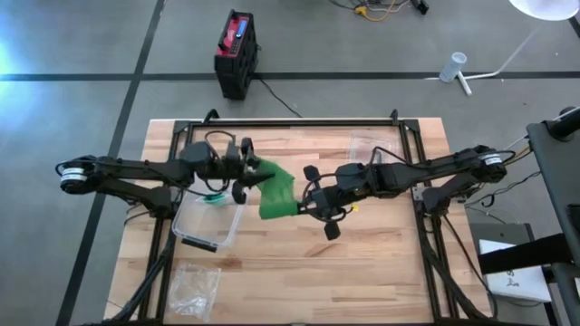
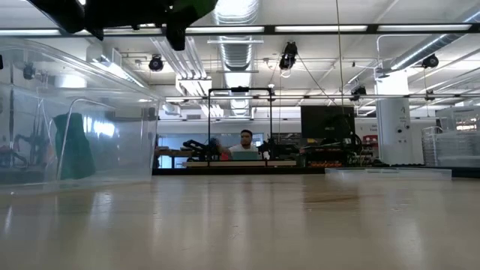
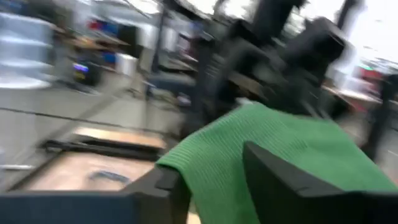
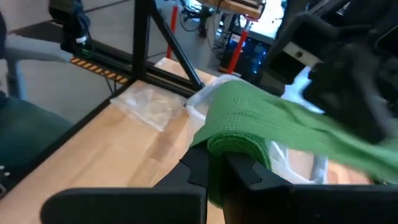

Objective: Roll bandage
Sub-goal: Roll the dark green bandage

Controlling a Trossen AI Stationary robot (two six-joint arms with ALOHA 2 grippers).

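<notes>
Aloft, the right gripper grasps the bandage (image 1: pixel 276 195).
Left gripper (image 1: pixel 246 175) releases and right gripper (image 1: pixel 313 206) clenches opposite ends above the table (image 1: pixel 381 272).

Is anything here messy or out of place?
Nothing looks spilled or broken. The green bandage hangs stretched in the air between the left gripper and right gripper, above the wooden table, only partly rolled.
</notes>
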